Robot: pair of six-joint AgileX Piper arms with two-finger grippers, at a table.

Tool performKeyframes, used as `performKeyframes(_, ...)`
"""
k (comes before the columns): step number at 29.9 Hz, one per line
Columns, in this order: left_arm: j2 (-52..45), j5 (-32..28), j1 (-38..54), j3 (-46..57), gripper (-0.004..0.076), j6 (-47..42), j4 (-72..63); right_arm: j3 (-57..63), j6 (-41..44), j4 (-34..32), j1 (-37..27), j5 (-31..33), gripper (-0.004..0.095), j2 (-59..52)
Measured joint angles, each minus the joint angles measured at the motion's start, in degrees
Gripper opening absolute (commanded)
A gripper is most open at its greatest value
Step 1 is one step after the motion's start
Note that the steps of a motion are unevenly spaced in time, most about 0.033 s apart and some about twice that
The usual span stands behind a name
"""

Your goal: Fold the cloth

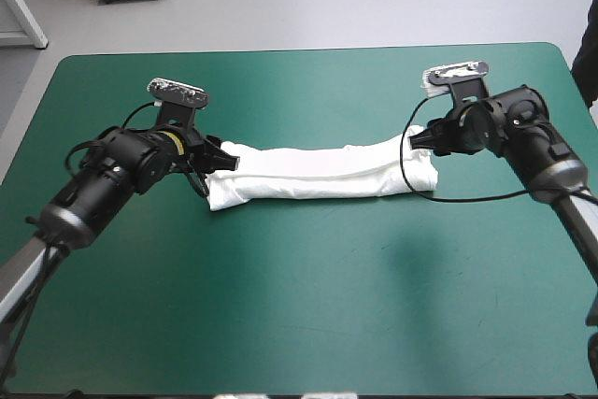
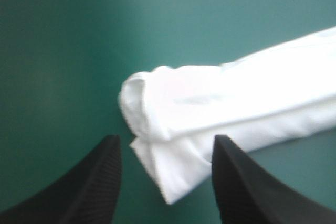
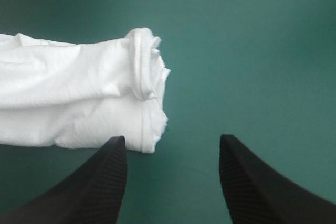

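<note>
The T-shirt (image 1: 318,173), folded into a long band, lies mid-table on the teal-green cover (image 1: 299,306), running 9 to 3 o'clock. Light and limp, it should sag unless pinched through all layers at both ends. The left gripper (image 2: 166,140) at its 9 o'clock end and the right gripper (image 3: 172,139) at 3 o'clock gape wide, holding nothing.

T-shirt (image 1: 322,175) across table (image 1: 299,306) (folded lengthwise), left gripper (image 2: 165,140) at left end, right gripper (image 3: 172,140) opposite

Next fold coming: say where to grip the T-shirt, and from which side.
Probably its two short ends, each from its outer side: the T-shirt lies as a long folded strip, and the open left gripper and right gripper face those ends.
</note>
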Motion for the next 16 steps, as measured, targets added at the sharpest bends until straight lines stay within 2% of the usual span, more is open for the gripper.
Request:
performKeyframes(1,-1.6,0.0,-0.1,-0.1,0.0036,4.0,-4.8,0.0,0.7,-1.0,0.0,1.2,0.0513,-1.5)
performKeyframes(2,-2.7,0.1,-0.3,-0.1,-0.0003,7.3,-8.4,0.0,1.3,-1.8,0.0,1.9,0.0513,-2.8)
performKeyframes(6,-5.0,0.7,-2.2,-1.0,-0.0010,21.2,-21.7,0.0,5.2,-5.2,-0.9,4.4,0.0513,-8.8)
performKeyframes(11,-1.2,0.7,-4.0,-3.5,-0.0010,28.7,-28.8,0.0,7.8,-5.4,-6.9,6.6,0.0513,-13.9)
performKeyframes(13,2.5,0.6,-4.4,-4.9,-0.0010,30.7,-30.3,0.0,7.4,-3.6,-10.8,7.2,0.0513,-14.7)
performKeyframes(16,8.8,0.6,-4.5,-7.7,-0.0010,31.8,-31.3,0.0,4.7,3.1,-16.5,7.6,0.0513,-14.7)
